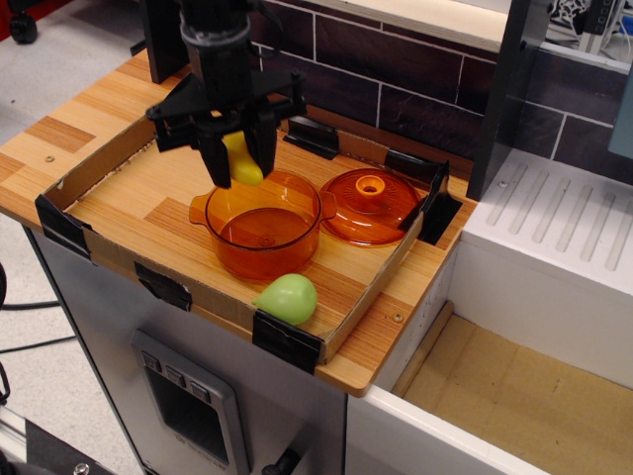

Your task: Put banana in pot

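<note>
My black gripper (238,163) is shut on the small yellow banana (241,160), which hangs between the two fingers. It hovers over the back left rim of the round translucent orange pot (263,224), which stands in the middle of the wooden tray and holds nothing. The banana's lower end is just above the pot's rim.
The matching orange domed lid (371,206) with a knob lies right of the pot. A pale green pear-shaped toy (288,298) lies in front of the pot near the tray's front edge. A cardboard rim (99,166) with black tape corners surrounds the tray. A dark brick wall stands behind.
</note>
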Controlling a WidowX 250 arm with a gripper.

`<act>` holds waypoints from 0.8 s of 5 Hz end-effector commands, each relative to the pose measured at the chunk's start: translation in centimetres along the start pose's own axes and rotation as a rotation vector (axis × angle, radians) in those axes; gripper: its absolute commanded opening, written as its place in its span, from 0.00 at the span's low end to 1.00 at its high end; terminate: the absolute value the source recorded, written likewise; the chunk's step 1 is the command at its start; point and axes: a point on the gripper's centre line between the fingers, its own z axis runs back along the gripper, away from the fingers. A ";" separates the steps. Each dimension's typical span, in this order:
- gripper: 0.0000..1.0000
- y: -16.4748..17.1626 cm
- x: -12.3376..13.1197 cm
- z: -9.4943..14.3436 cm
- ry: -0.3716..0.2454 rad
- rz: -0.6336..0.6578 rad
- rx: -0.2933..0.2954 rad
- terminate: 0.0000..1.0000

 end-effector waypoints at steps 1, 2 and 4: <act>1.00 0.1 0.3 1.2 -0.005 0.004 0.023 0.00; 1.00 0.2 0.4 2.0 -0.005 -0.010 0.004 0.00; 1.00 -0.4 2.9 8.4 0.009 0.067 -0.110 0.00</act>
